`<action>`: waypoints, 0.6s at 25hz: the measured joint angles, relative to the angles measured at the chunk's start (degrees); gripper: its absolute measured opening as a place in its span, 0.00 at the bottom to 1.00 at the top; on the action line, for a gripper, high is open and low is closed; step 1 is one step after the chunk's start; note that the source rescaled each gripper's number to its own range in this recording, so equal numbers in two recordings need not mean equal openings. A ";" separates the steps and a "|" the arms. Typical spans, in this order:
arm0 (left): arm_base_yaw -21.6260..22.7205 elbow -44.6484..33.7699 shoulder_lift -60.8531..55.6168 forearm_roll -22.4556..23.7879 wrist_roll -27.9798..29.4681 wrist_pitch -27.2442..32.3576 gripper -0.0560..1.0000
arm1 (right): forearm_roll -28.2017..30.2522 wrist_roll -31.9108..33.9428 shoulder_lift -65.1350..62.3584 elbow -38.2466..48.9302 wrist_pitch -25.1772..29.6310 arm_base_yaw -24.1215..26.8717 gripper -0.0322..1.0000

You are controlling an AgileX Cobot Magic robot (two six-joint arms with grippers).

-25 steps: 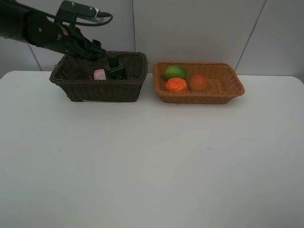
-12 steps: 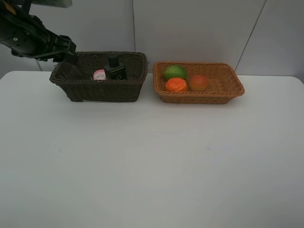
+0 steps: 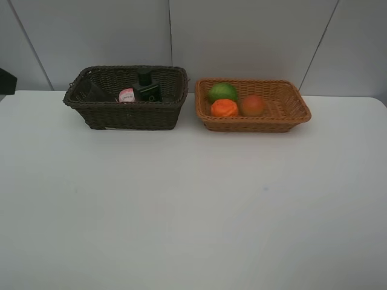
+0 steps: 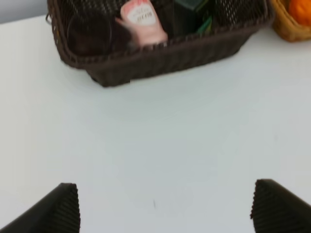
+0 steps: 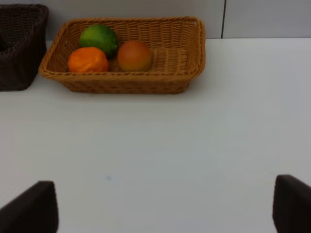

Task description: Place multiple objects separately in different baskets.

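Dark brown basket (image 3: pixel 125 96) upper left of the exterior frame, long axis left-right, holding the pink soap bottle (image 3: pixel 127 95), the dark green bottle (image 3: pixel 147 89) with its cap toward the back wall, and the mauve cup (image 3: pixel 92 90) at its left end. Tan basket (image 3: pixel 252 104) just beside it on the right, same long axis, holds lime (image 3: pixel 222 92), tangerine (image 3: pixel 224 108) and peach (image 3: pixel 253 105) bunched in its left half. White surface (image 3: pixel 193 205) is open across the whole lower frame; left end effector (image 4: pixel 165 206) and right end effector (image 5: pixel 165 204) both have fingers spread wide with nothing between them.
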State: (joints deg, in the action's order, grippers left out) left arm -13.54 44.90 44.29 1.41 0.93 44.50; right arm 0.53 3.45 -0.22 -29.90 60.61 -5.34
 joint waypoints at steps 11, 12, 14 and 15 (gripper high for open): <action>0.00 -6.31 -29.34 0.05 2.54 18.75 0.93 | 0.00 0.00 0.00 0.00 0.00 0.00 0.87; 0.00 -6.81 -31.64 0.11 2.58 18.75 0.93 | 0.00 0.00 0.00 0.00 0.00 0.00 0.87; 0.00 -8.21 -35.73 0.11 2.65 18.70 0.93 | 0.00 0.00 0.00 0.00 0.00 0.00 0.87; 0.00 -8.79 -37.15 0.11 2.67 18.70 0.93 | 0.00 0.00 0.00 0.00 0.00 0.00 0.87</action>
State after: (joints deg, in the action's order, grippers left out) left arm -13.54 36.11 7.14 1.52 3.61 63.21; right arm 0.53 3.45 -0.22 -29.90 60.61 -5.34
